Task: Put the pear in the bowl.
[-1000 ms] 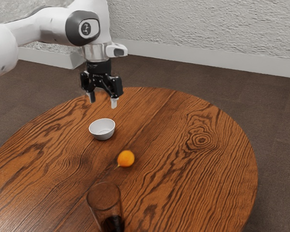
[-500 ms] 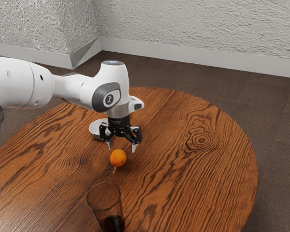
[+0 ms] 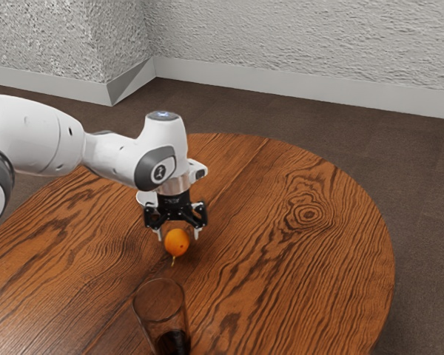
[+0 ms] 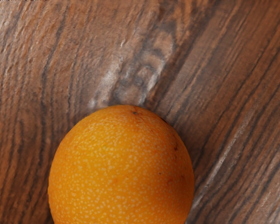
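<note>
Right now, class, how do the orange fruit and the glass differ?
The orange fruit is opaque and orange; the glass is see-through, dark near its bottom. The fruit is smaller; the glass is taller. The fruit is between the jaws; the glass stands clear of them. Both are rounded.

PLACE: indoor room, exact kind unclear | round wood-grain table [image 3: 318,259] | rough pale wall [image 3: 303,37] | light baseboard [image 3: 303,85] | brown floor [image 3: 281,118]

The big arm [image 3: 117,155] is bent, and the gripper [image 3: 178,237] is pointed down, with its fingers [image 3: 197,232] (both of them) held wide apart.
</note>
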### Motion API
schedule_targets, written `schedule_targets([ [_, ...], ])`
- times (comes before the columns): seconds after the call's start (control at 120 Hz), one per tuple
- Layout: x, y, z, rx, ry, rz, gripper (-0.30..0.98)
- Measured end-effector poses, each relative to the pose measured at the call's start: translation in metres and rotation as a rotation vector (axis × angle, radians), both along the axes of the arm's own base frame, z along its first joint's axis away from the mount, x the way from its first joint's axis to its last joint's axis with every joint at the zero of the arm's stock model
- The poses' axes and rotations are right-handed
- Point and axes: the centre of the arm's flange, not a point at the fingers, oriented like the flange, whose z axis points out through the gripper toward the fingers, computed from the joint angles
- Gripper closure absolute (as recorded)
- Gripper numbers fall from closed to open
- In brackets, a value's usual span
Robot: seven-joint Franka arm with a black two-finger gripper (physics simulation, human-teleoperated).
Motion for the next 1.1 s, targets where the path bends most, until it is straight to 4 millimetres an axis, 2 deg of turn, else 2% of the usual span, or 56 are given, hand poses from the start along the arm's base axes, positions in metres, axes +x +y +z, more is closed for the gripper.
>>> schedule_targets([
  [0.3, 0.005, 0.005, -0.025, 0.011, -0.010, 0.060, 0.04],
  [0.617, 0.009, 0.005, -0.032, 0.013, -0.031, 0.095, 0.25],
  [0.783, 0.010, 0.006, -0.032, 0.015, -0.038, 0.106, 0.29],
  [0.833, 0.010, 0.006, -0.028, 0.014, -0.046, 0.108, 0.30],
  [0.95, 0.017, 0.012, -0.002, 0.011, -0.091, 0.124, 0.33],
  [1.1, 0.051, 0.067, 0.042, 0.014, -0.195, 0.210, 0.31],
])
